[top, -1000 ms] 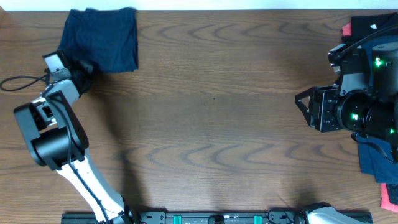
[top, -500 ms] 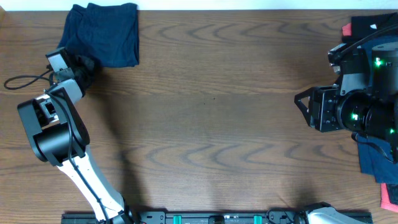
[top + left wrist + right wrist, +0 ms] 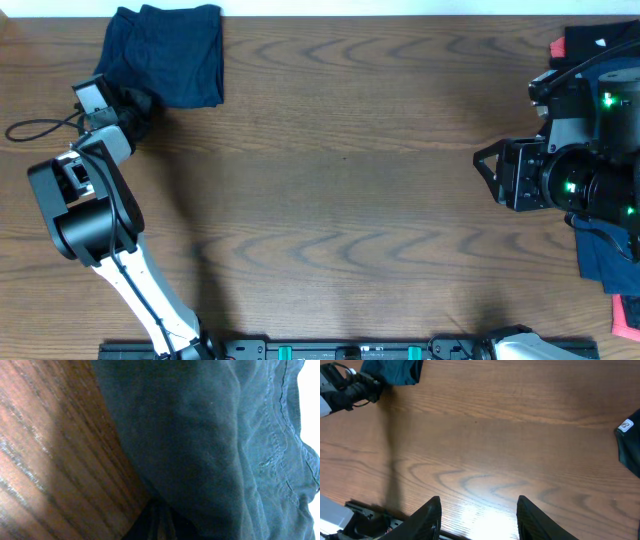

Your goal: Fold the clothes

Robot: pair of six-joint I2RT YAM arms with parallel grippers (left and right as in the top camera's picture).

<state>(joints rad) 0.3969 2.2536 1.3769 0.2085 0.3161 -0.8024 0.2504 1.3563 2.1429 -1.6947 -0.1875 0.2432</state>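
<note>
A folded navy garment (image 3: 168,55) lies at the table's far left corner. My left gripper (image 3: 138,105) is at its near-left corner; in the left wrist view the navy cloth (image 3: 210,440) fills most of the frame and bunches into the dark jaws (image 3: 160,527), which look shut on it. My right gripper (image 3: 490,170) is open and empty above the bare wood at the right; its two fingers (image 3: 479,517) stand well apart. A dark garment with a small white label (image 3: 630,447) shows at the right edge of the right wrist view.
A pile of clothes lies under the right arm: a red and black piece (image 3: 572,45) at the far right, navy cloth (image 3: 603,265) nearer, a red piece (image 3: 628,320) at the near right corner. A black cable (image 3: 35,130) trails left of the left arm.
One second ago the navy garment and my left gripper were a little nearer; both have shifted toward the far edge. Nothing has moved in the last half second. The right arm is still.
</note>
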